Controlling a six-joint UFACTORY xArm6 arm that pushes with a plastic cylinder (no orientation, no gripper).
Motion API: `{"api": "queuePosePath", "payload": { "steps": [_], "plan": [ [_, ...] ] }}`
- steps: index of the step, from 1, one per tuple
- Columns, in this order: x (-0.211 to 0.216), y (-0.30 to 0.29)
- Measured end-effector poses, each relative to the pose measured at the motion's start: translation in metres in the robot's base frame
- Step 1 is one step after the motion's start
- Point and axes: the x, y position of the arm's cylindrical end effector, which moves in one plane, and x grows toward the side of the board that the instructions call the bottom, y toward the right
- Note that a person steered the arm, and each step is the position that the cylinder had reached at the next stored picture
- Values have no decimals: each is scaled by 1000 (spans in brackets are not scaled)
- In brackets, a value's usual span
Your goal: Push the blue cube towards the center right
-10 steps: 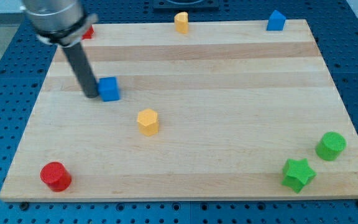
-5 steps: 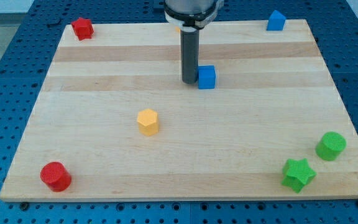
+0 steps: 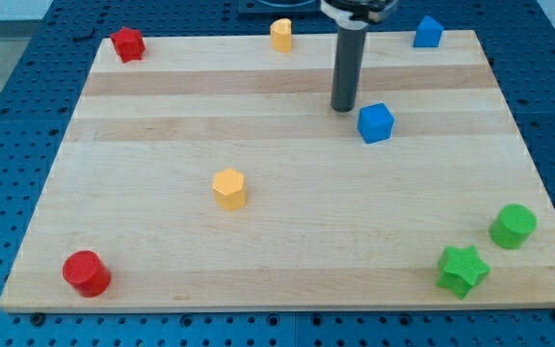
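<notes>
The blue cube [image 3: 376, 122] sits on the wooden board [image 3: 287, 251], right of the middle and in its upper half, slightly turned. My tip [image 3: 343, 108] stands just up and to the left of the cube, with a small gap between them. The dark rod rises from the tip to the view's top edge.
A second blue block [image 3: 428, 32] sits at the top right edge. A yellow block [image 3: 280, 34] sits at the top middle, a red block [image 3: 127, 43] at the top left. A yellow hexagonal block [image 3: 228, 188], a red cylinder [image 3: 86, 273], a green star [image 3: 462, 270] and a green cylinder [image 3: 514, 226] lie lower down.
The blue cube has been pushed from the board's left to right of the middle. My tip moved right with it and now stands slightly off the cube, up and to its left.
</notes>
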Motion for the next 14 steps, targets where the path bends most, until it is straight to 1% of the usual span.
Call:
{"api": "queuePosePath", "payload": {
  "steps": [2,4,6,7,9,10,11,12,13,14],
  "plan": [
    [54,-7],
    [40,45],
    [33,37],
    [17,45],
    [9,89],
    [9,101],
    [3,99],
    [-11,71],
    [-10,40],
    [22,24]
  ]
}}
